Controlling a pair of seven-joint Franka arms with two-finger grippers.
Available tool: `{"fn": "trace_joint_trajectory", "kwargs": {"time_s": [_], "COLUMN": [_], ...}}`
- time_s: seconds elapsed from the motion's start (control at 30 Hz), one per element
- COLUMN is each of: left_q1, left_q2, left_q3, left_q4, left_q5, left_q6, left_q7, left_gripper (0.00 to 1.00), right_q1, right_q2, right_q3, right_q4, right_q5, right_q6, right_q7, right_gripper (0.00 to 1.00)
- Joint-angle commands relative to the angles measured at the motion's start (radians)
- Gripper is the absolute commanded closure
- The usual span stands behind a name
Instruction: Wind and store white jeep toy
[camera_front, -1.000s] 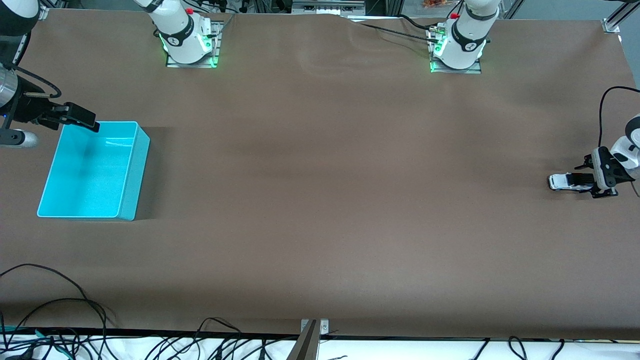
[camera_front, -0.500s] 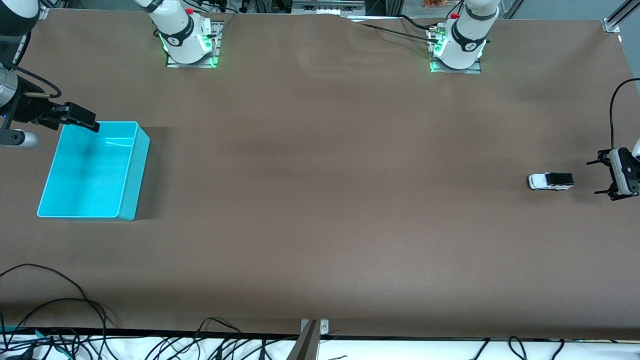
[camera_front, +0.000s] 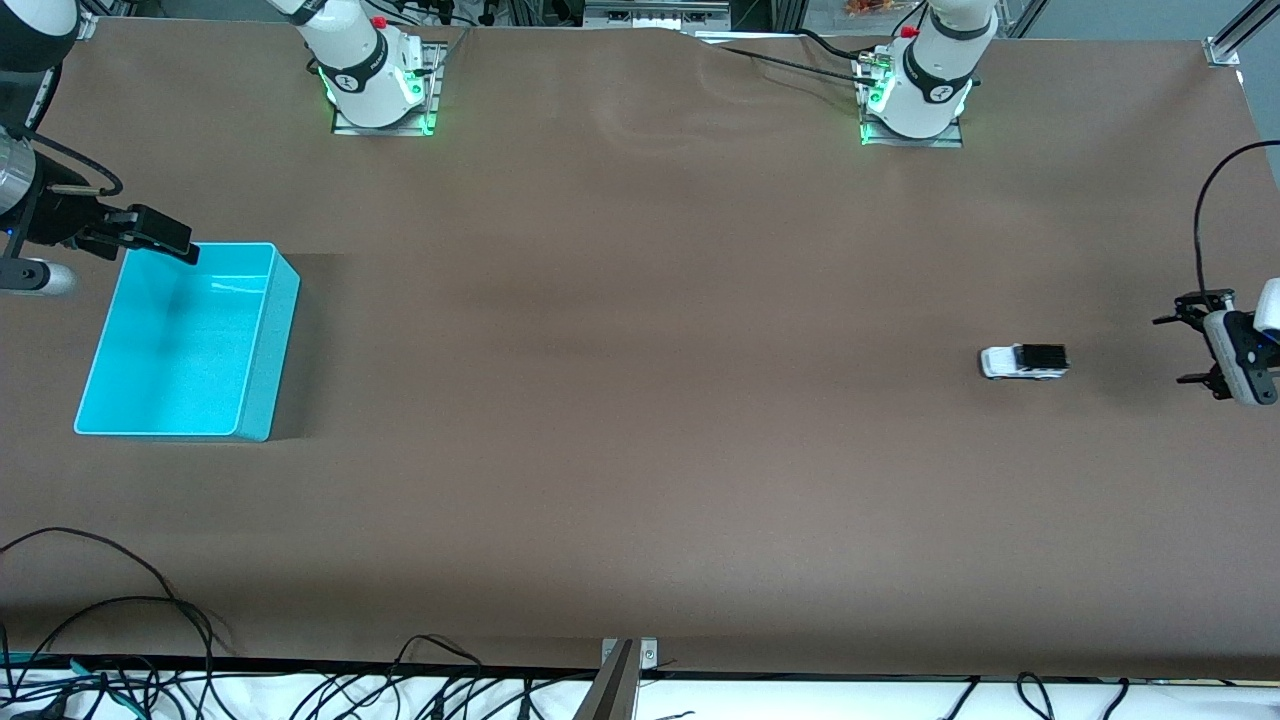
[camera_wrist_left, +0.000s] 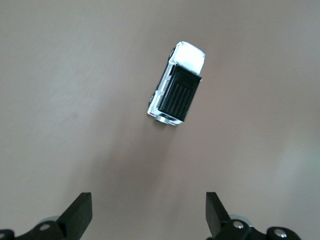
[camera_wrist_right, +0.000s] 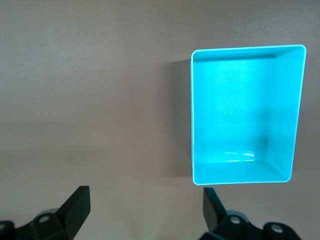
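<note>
No readable writing shows on any object; the round marks on the arm bases are too small to make out. The white jeep toy (camera_front: 1023, 361) is a small boxy car with a glossy white hood and sides and a ribbed black roof, standing on its wheels on the matte brown table (camera_front: 640, 450) toward the left arm's end, well apart from everything else. The left gripper (camera_front: 1194, 346) hangs just beside it at that table end, its black fingers (camera_wrist_left: 80, 212) spread wide and holding nothing. The turquoise bin (camera_front: 262, 340) is a smooth, shiny rectangular plastic tub, empty, at the right arm's end. The right gripper (camera_front: 160, 233) waits over the bin's farther corner, fingers (camera_wrist_right: 75, 202) apart and empty.
</note>
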Motion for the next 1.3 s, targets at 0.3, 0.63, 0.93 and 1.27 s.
{"fn": "trace_joint_trajectory", "kwargs": {"time_s": [0.3, 0.63, 0.93, 1.27], "left_q1": [-0.208, -0.227, -0.237, -0.341], "left_q2": [-0.021, -0.088, -0.145, -0.220], "left_q3": [0.001, -0.131, -0.229, -0.227], "left_q4": [0.173, 0.189, 0.189, 0.177], "left_q5": [0.004, 0.018, 0.032, 0.099], "left_q6": [-0.318, -0.408, -0.433, -0.427], "left_q7": [-0.470, -0.805, -1.076, -1.300], "left_gripper": [0.00, 0.00, 0.00, 0.00], "right_q1": [-0.002, -0.002, -0.002, -0.002], "right_q2": [-0.014, -0.014, -0.014, -0.011], "right_q3": [0.000, 0.000, 0.000, 0.000], "right_q4": [-0.011, -0.013, -0.011, -0.007], "right_q5": [-0.008, -0.008, -0.008, -0.008], "right_q6": [-0.004, -0.004, -0.003, 0.002], "right_q7": [-0.001, -0.001, -0.001, -0.016], "right_gripper": [0.00, 0.00, 0.00, 0.00]}}
